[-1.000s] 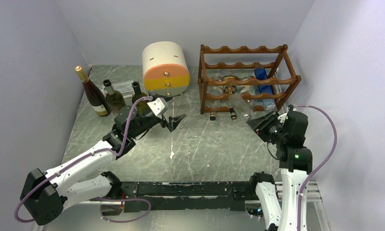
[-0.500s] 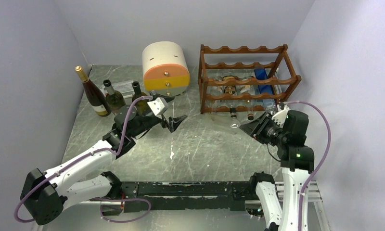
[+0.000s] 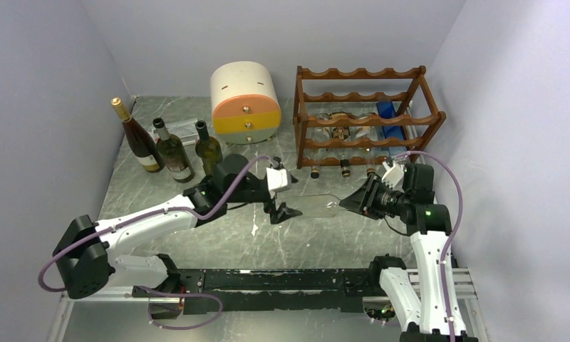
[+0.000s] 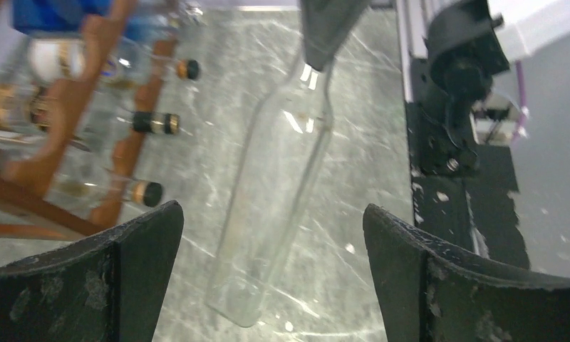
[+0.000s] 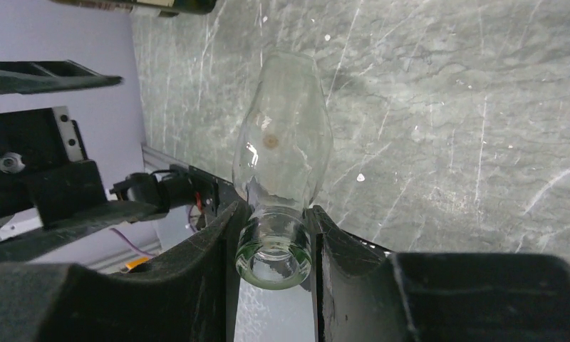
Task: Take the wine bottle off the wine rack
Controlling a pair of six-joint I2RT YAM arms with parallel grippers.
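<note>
- At the near edge of the table, a long black mounting rail point(image 3: 268, 279) carries the bases of the two white arms.
- The right gripper point(image 5: 273, 231) is clamped shut on the neck of a clear glass wine bottle point(image 5: 286, 135), its black fingers pinching just behind the mouth.
- The bottle is held out roughly level over the grey-green marbled tabletop point(image 3: 311, 239). Its base points toward the left arm and it is wholly clear of the rack, in the open space in front of it.
- The left gripper point(image 4: 271, 214) stands spread wide with nothing in its grasp. In its wrist view the black fingers point(image 4: 90, 285) flank the bottle's base end with a gap on either side.
- Beyond, at the far right, stands the dark reddish-brown wooden wine rack point(image 3: 360, 73) with its three tiers of scalloped rails. Other bottles lie in its lower tiers, and three dark-capped necks point(image 3: 345, 171) poke out at the bottom front.
- Just left of the rack sits a cream-and-orange rounded drawer unit point(image 3: 245, 100).
- Farther left, near the side wall, three upright wine bottles point(image 3: 172, 149) stand in a row, the outermost with a gold cap.
</note>
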